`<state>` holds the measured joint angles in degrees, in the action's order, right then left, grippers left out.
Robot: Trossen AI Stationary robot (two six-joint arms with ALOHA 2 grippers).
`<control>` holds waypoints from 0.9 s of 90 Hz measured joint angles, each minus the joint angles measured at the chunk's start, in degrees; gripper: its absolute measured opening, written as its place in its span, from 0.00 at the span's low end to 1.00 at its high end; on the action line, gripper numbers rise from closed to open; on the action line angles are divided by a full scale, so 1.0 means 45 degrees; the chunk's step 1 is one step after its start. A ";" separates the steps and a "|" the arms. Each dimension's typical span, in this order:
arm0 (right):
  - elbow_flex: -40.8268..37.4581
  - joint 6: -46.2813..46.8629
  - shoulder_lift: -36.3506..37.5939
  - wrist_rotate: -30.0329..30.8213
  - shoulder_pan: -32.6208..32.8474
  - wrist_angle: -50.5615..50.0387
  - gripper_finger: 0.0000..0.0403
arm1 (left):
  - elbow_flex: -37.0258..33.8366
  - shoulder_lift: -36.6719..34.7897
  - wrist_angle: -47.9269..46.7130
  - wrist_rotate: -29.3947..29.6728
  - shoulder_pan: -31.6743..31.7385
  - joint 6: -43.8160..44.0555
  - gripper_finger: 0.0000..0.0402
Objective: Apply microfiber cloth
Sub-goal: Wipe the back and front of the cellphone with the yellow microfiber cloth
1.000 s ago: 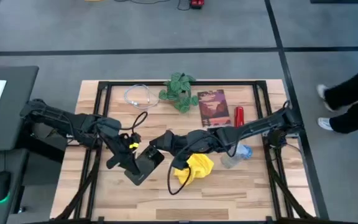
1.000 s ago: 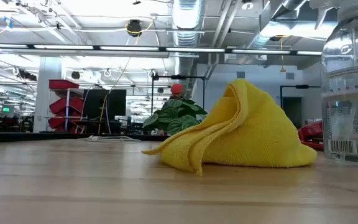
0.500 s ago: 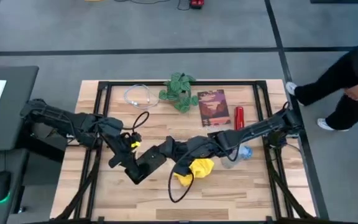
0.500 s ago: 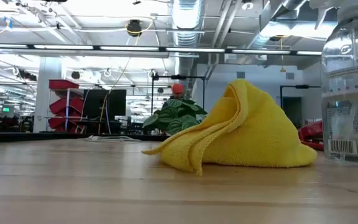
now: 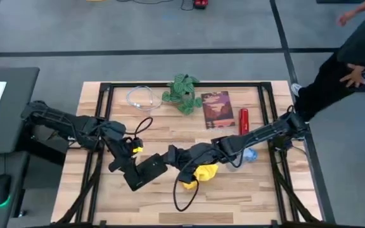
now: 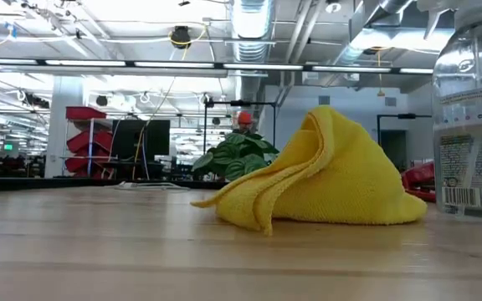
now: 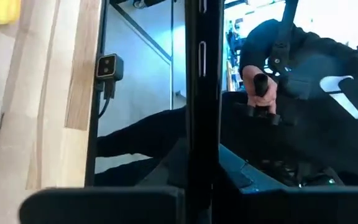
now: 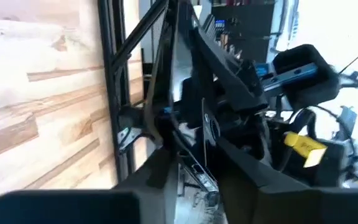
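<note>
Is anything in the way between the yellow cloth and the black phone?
Only the robot itself. In the high view the right gripper and its arm lie between the microfiber cloth and the smartphone, which sits by the left gripper. No loose object is visible on the table between them.

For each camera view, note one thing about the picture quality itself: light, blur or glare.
High view: even light, with soft shadows under the arms. Low view: the bright yellow soft fabric cloth is sharp, while the ceiling lights behind blow out to white. Left wrist view: glare at the far upper corner. Right wrist view: the black metal table frame looks smeared, as by motion blur.
</note>
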<state>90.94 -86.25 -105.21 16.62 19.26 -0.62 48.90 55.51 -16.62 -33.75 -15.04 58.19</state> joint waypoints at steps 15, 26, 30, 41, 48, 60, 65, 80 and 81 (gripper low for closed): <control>0.0000 0.0186 0.0000 -0.0280 0.0021 -0.0048 0.21 | 0.0000 0.0000 0.0108 0.0076 0.0043 0.0001 0.03; 0.0000 0.0294 -0.0020 -0.0901 0.0021 -0.0099 0.32 | 0.0000 0.0000 0.0256 0.0141 0.0229 0.0083 0.03; -0.0012 0.0287 -0.0051 -0.1239 0.0035 -0.0137 0.35 | 0.0016 0.0000 0.0366 0.0212 0.0332 0.0084 0.03; -0.0029 0.0241 -0.0063 -0.1520 0.0070 -0.0187 0.42 | 0.0024 -0.0005 0.0376 0.0015 0.0604 0.0083 0.03; -0.0029 0.0228 -0.0063 -0.1488 0.0056 -0.0090 0.41 | 0.0024 -0.0005 0.0326 -0.0296 0.0737 0.0087 0.03; -0.0029 0.0197 -0.0063 -0.1394 -0.0088 -0.0086 0.35 | 0.0024 -0.0005 0.0292 -0.0661 0.0752 0.0199 0.03; -0.0029 0.0192 -0.0058 -0.1394 -0.0173 -0.0052 0.34 | 0.0024 -0.0005 0.0274 -0.0820 0.0752 0.0232 0.03; -0.0029 0.0027 -0.0058 -0.1472 -0.0294 0.0165 0.36 | 0.0024 -0.0005 0.0233 -0.1249 0.0752 0.0476 0.03; -0.0029 -0.0004 -0.0058 -0.1479 -0.0297 0.0206 0.37 | 0.0024 -0.0005 0.0242 -0.1296 0.0749 0.0494 0.03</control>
<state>90.80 -86.27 -105.47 9.97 17.92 0.31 49.01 55.48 -15.53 -39.59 -11.67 60.42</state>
